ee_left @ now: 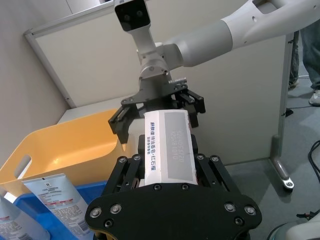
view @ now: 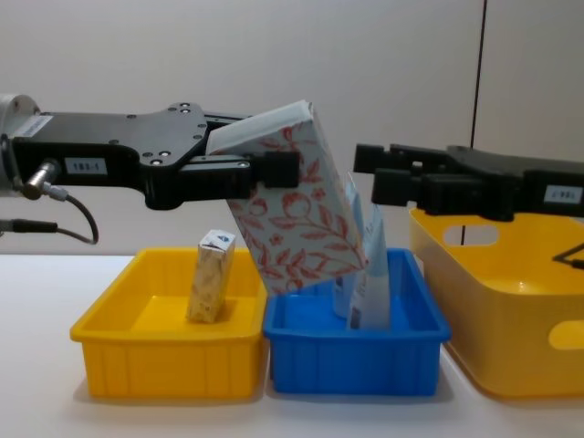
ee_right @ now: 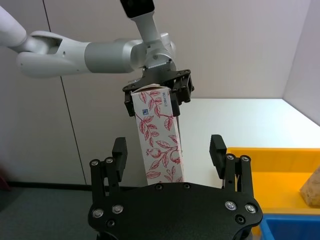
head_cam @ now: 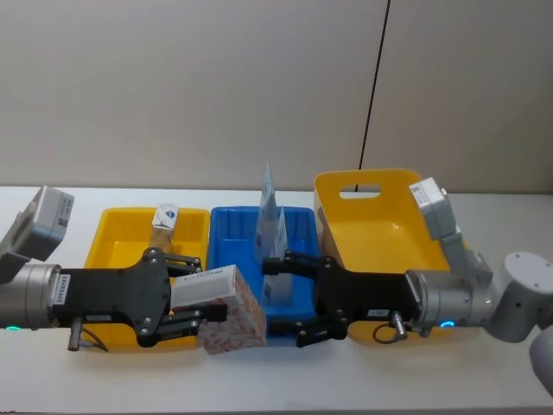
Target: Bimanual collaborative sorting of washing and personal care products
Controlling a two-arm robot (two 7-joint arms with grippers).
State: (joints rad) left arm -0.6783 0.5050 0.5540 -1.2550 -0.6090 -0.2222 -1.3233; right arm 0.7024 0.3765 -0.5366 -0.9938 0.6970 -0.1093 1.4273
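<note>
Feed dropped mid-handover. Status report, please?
Left pincer shut on leaf-print box, held aloft. Right pincer open at box's free end, not gripping. Nothing in the way.

Behind your flat white surface (head_cam: 285,380) stands a plain beige-grey panelled wall (head_cam: 173,86), matte and evenly lit, with no hard shadows. A thin dark line (head_cam: 373,86) runs down it, right of centre. In the left wrist view you get smooth grey floor (ee_left: 270,185) past the surface's edge, and a freestanding partition's grey metal post (ee_left: 286,100) on a flat foot (ee_left: 281,172).
</note>
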